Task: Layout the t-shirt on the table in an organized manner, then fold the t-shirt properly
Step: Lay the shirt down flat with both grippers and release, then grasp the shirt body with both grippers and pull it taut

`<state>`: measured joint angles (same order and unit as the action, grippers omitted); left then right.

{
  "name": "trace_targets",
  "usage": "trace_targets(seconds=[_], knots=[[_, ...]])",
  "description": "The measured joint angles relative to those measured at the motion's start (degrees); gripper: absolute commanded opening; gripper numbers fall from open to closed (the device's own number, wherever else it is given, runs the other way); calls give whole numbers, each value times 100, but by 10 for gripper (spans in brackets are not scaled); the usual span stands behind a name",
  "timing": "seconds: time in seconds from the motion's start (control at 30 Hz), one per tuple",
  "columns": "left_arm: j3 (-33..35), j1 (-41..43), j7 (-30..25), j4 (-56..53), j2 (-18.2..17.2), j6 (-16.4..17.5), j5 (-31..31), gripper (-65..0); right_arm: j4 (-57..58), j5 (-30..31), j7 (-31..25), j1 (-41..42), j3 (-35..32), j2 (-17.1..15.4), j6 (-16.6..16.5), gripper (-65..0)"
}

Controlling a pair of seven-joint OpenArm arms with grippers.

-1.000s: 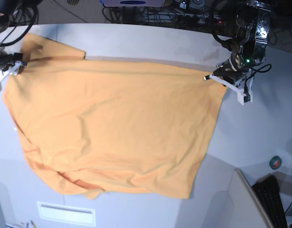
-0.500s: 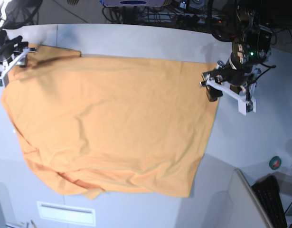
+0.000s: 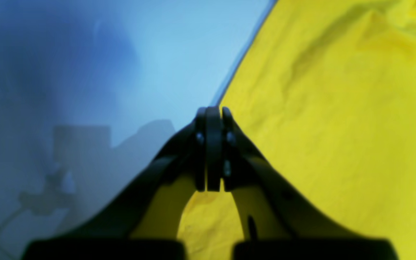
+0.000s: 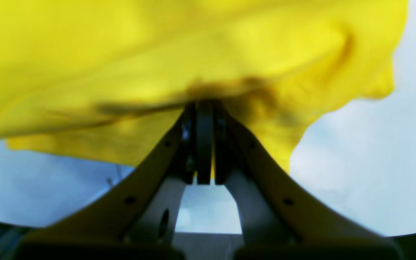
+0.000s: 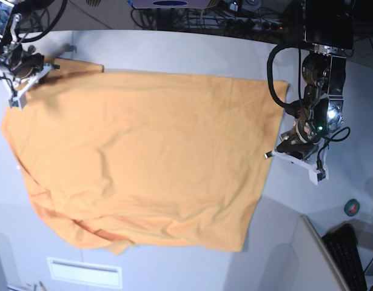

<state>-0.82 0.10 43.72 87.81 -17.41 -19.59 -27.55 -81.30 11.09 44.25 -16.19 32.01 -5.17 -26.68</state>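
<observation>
On table (image 5: pixel 174 51), t-shirt (image 5: pixel 150 157) spread flat, edge just beside left hand (image 5: pixel 272 154)

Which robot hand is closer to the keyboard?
Left. The left gripper is at the orange-yellow cotton t-shirt's edge nearest the black keyboard; the right gripper is at the shirt's far corner.

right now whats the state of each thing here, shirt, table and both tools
t-shirt: spread over the table, mostly flat, wrinkled and bunched along its near edge, not folded yet
table: middle covered by the shirt, bare at the edges
left tool: shut, at the shirt's side edge; whether it pinches cloth cannot be told
right tool: shut, at the shirt's far corner, cloth bunched at its tip
</observation>
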Motion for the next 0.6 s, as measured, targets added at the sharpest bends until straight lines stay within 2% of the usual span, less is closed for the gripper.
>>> trace_targets(seconds=[0.17, 0.3, 0.47, 0.6], knots=[[-15, 79, -2, -9, -24, -4, -11, -650, -111, 83, -118, -334, -46, 39, 11, -650], [-11, 116, 15, -35, -22, 2, -13, -650, -743, -33, 525, -964, -37, 210, -9, -650], [55, 76, -2, -35, 0, -2, 7, -650, -1329, 44, 699, -992, -42, 208, -28, -650], [140, -15, -35, -131, 109, -13, 55, -650, -2203, -42, 1432, -1054, -42, 225, -13, -650]])
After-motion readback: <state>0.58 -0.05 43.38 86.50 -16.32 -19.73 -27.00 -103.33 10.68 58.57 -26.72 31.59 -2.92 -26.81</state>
